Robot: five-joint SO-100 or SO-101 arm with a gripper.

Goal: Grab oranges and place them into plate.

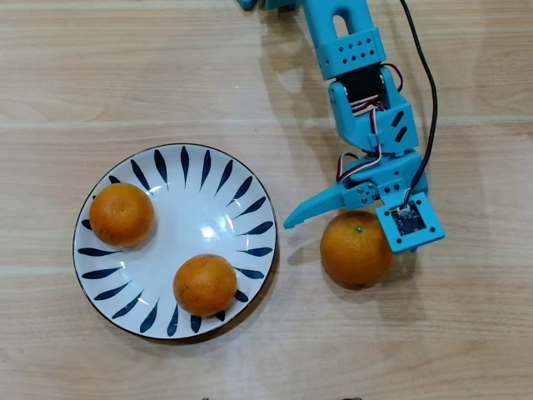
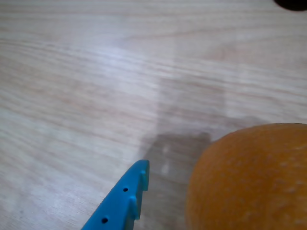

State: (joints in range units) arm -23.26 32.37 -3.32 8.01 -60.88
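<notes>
The white plate (image 1: pixel 200 196) with dark blue petal strokes lies left of centre in the overhead view. Two oranges sit in it, one at its left (image 1: pixel 122 214) and one at its lower middle (image 1: pixel 205 285). A third orange (image 1: pixel 356 248) lies on the table to the plate's right. It fills the lower right of the wrist view (image 2: pixel 249 177). My blue gripper (image 1: pixel 351 236) is open right over this orange. One finger (image 1: pixel 312 208) points left towards the plate, and its tip shows in the wrist view (image 2: pixel 136 177). The other finger is hidden under the wrist camera mount (image 1: pixel 408 221).
The table is light wood (image 1: pixel 100 83). The blue arm (image 1: pixel 358 75) comes down from the top edge, with a black cable (image 1: pixel 429 92) along its right side. A dark object (image 2: pixel 292 4) shows in the wrist view's top right corner.
</notes>
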